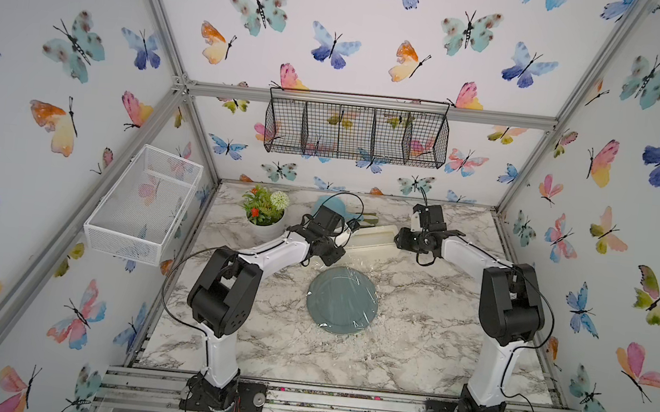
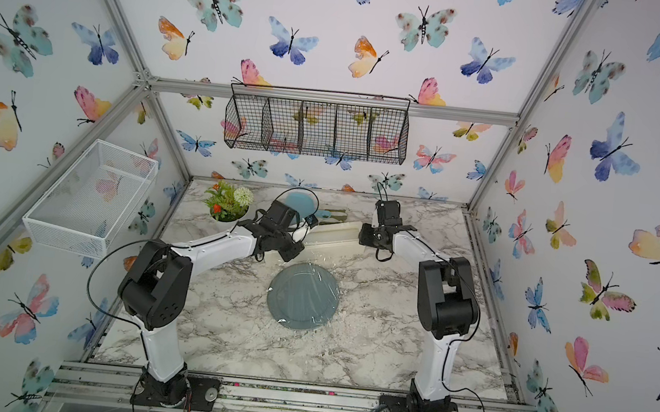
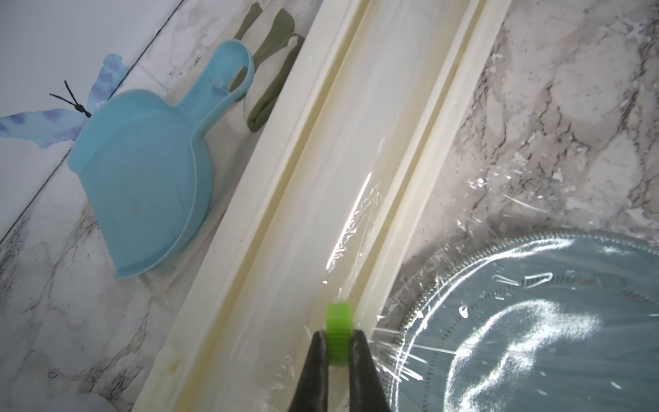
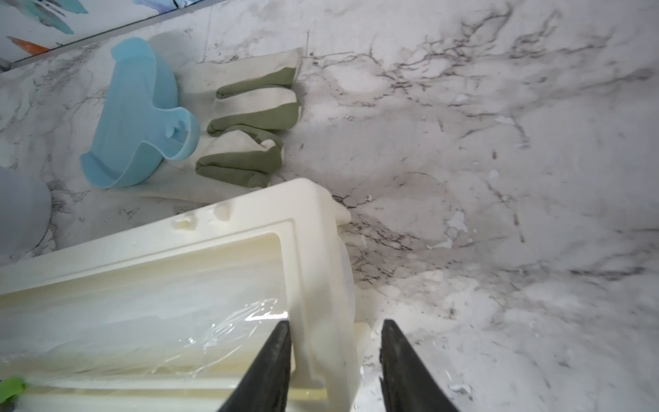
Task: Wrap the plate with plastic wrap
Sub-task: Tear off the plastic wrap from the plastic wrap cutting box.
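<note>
Pinching the green slider (image 3: pixel 338 331) on the cream box (image 1: pixel 372 241), my left fingers (image 3: pixel 317 364) are closed tight on it, at the end of the box farthest from my right arm. My right fingers (image 4: pixel 274 356) stand apart astride the other end wall of the box, one inside the tray, one clear of the outer face, so nothing is clamped there. The plate (image 1: pixel 342 300) lies flat mid-desk, just in front of the box, and the plastic wrap (image 3: pixel 524 205) is drawn from the roll right across it; glints show in both top views. Judged progress: the covering pull is done. The sheet looks joined to the roll along the cutter track, so the cut looks undone, though I cannot be sure. Film edges lie loose on the desk (image 1: pixel 434 310) around the rim, so the tucking under is left. The desk is marble-patterned, white with grey veins, and glossy. Behind the box lie a light-blue scoop dish (image 3: pixel 142 171) and a green-and-white glove (image 4: pixel 249 117), touching each other; a potted plant (image 1: pixel 265 208) stands at the back left. The walls are butterfly paper in an aluminium frame, with a black wire basket (image 1: pixel 357 132) on the back wall and a white mesh basket (image 1: pixel 144 204) on the left wall.
</note>
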`<move>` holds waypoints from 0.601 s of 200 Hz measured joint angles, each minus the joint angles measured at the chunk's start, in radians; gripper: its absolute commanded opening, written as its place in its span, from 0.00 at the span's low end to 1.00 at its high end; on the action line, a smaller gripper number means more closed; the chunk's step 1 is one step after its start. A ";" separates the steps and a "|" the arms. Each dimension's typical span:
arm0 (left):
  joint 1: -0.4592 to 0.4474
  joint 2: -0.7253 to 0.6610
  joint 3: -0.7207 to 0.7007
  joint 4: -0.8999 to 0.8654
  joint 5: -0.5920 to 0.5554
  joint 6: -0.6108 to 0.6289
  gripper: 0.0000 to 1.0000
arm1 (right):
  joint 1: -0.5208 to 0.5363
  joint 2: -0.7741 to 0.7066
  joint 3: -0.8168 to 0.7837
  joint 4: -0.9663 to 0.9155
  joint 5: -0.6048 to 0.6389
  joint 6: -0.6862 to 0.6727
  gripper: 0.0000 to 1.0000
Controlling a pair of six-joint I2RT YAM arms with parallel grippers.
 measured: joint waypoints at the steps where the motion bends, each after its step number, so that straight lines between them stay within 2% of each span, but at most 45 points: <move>1: 0.000 0.002 0.002 0.000 0.002 0.000 0.00 | 0.000 -0.003 -0.004 0.002 0.003 0.001 0.42; 54: -0.005 0.036 0.041 0.013 0.017 0.024 0.00 | 0.000 -0.048 -0.063 0.024 0.076 0.023 0.42; 100: -0.008 -0.011 -0.032 0.052 0.016 0.033 0.00 | -0.002 -0.063 -0.046 -0.035 0.072 0.028 0.59; 120: -0.011 -0.035 -0.057 0.051 0.016 0.032 0.00 | -0.003 -0.056 -0.010 -0.112 0.060 0.020 0.59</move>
